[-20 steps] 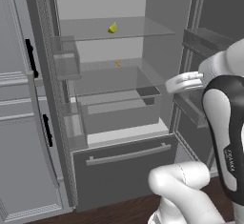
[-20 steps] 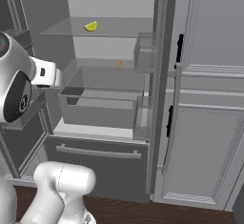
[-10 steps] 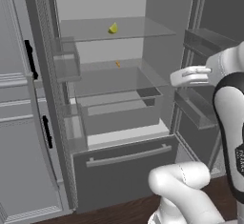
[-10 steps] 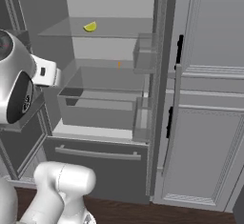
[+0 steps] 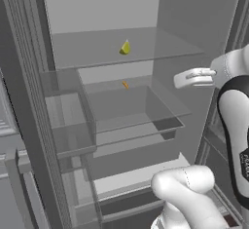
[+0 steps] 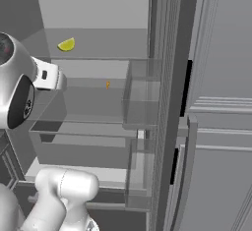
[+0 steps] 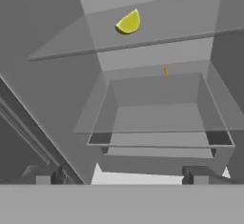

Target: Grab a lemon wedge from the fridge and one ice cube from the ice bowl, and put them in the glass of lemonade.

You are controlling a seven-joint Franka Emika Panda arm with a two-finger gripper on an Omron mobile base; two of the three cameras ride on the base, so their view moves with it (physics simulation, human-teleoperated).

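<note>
Lemon wedge [image 5: 125,47], a tiny bright yellow wedge-shaped piece of fruit, lies on the upper clear glass shelf [image 5: 146,52] of the open dark grey fridge [image 5: 194,23]; in the left base view it sits in the upper middle of the frame, in the right base view [image 6: 66,44] at the upper left, and in the hand view [image 7: 128,23] near the top centre; a tiny orange speck [image 5: 125,84] rests on the glass shelf below it, above a clear drawer bin [image 7: 159,123]; the white arm's end effector [image 5: 187,78] reaches in from the right edge of the left base view, level with the gap between the two shelves and well apart from the wedge; its two dark finger tips [image 7: 43,175] stand spread wide at the bottom of the hand view, with nothing between them.
</note>
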